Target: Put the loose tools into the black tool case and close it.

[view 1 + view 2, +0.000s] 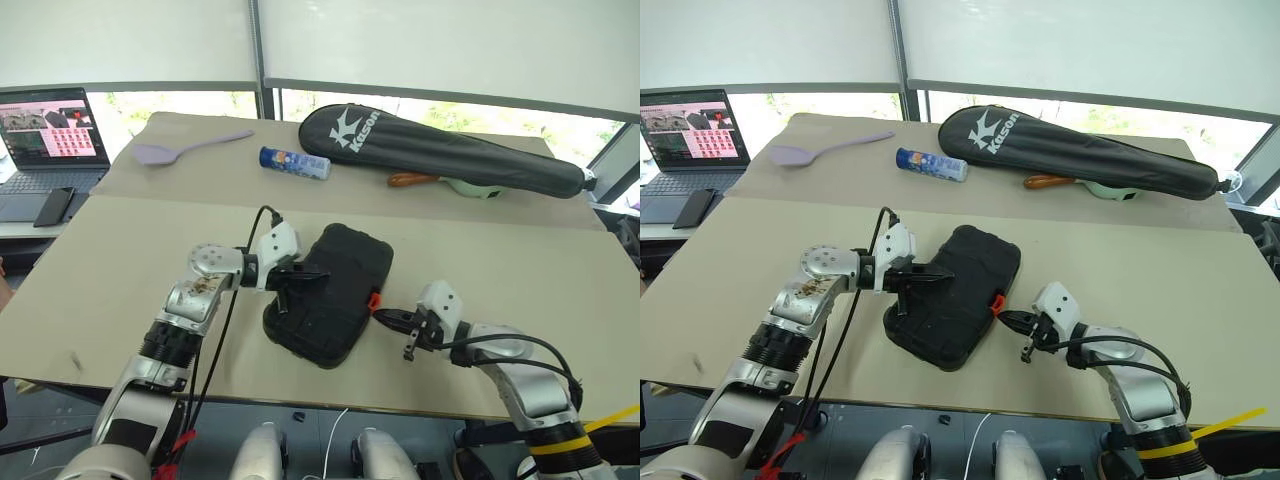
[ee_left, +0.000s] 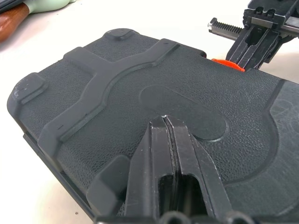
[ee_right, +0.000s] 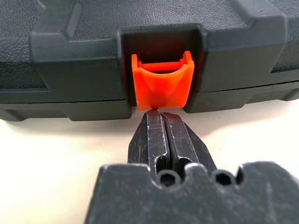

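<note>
- 1 black tool case (image 1: 330, 295) lies closed on the table (image 1: 120, 250); 1 orange latch (image 3: 162, 86)
- left gripper (image 2: 166, 122): jaws pressed together, resting on the lid
- right gripper (image 3: 160, 114): jaws pressed together, tips at the latch

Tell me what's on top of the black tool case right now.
The shut left gripper rests on the lid of the black tool case. The lid is down, so the contents are hidden.

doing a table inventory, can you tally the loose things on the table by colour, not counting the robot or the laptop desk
black: 2, the tool case and the racket bag
purple: 1, the spatula
blue: 1, the can
pale green: 1, the object behind the bag
total: 5
</note>
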Robot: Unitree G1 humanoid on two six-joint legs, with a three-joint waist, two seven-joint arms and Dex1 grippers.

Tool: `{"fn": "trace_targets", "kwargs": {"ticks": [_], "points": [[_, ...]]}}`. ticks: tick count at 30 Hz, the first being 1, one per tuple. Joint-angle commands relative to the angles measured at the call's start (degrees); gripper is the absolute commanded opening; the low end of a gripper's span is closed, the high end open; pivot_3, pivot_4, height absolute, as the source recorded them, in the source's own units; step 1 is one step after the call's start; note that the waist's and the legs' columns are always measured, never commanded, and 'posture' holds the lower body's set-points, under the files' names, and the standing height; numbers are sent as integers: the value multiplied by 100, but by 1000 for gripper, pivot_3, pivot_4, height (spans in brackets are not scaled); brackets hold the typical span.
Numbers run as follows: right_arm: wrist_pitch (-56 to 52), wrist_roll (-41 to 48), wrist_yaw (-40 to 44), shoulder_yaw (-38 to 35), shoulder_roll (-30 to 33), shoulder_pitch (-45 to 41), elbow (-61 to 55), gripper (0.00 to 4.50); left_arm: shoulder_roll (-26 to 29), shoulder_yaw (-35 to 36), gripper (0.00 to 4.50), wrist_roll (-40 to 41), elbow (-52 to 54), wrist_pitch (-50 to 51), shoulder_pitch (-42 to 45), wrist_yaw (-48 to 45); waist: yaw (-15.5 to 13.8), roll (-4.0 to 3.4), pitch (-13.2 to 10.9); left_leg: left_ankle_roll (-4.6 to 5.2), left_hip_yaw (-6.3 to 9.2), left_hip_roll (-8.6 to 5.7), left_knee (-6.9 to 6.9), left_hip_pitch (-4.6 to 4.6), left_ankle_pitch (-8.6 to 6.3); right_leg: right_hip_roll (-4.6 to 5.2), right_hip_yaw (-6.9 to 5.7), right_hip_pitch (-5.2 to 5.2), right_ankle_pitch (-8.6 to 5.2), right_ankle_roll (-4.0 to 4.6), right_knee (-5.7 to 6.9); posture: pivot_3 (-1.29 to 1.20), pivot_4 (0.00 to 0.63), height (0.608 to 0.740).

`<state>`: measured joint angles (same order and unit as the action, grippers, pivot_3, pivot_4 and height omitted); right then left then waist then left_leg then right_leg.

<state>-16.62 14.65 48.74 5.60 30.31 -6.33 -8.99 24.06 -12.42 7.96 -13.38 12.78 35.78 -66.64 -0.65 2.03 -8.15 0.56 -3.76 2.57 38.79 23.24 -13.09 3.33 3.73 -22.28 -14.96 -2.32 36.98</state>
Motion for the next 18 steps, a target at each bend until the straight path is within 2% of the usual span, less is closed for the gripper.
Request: {"fn": "trace_targets", "kwargs": {"ticks": [1,5,9,10,11,15,18], "points": [[196,150,20,2,-178,-346,-251,0,-124,-381,11,-183,-224,18,-362,55,7,-3,2,0,0,1,0,-1,0,0,0,0,0,0,0,0,150,740],[223,164,106,-54,-99,-259,-230,0,-82,-215,11,-83,-190,-227,-519,79,24,-21,13,0,-1,2,-1,-3,0,0,1,0,0,1,0,0,150,740],[24,538,349,-486,213,9,-479,0,-80,573,11,619,245,-303,-735,157,54,-38,20,1,-2,2,-6,1,-1,1,7,-6,-2,1,-1,0,150,740],[3,626,382,-603,280,53,-542,578,-37,745,515,809,408,-208,-790,145,60,-38,20,1,1,4,-8,8,-1,-1,7,-12,-2,1,-2,0,150,740],[-51,731,448,-700,357,102,-609,775,15,892,730,933,534,-204,-841,152,63,-36,18,3,6,5,-10,11,-3,-1,6,-14,-2,1,-3,0,150,740],[174,845,824,-1075,831,443,-718,2175,590,1521,2184,1309,1152,-98,-1245,132,72,-25,8,4,17,5,-10,40,-4,-1,5,-39,-3,0,-6,0,150,740],[836,701,1090,-1382,1095,689,-507,3090,1120,2064,3128,1449,1488,-45,-1845,193,103,-23,5,4,22,10,-12,60,-4,-3,7,-70,-2,1,-1,0,150,740]]}}
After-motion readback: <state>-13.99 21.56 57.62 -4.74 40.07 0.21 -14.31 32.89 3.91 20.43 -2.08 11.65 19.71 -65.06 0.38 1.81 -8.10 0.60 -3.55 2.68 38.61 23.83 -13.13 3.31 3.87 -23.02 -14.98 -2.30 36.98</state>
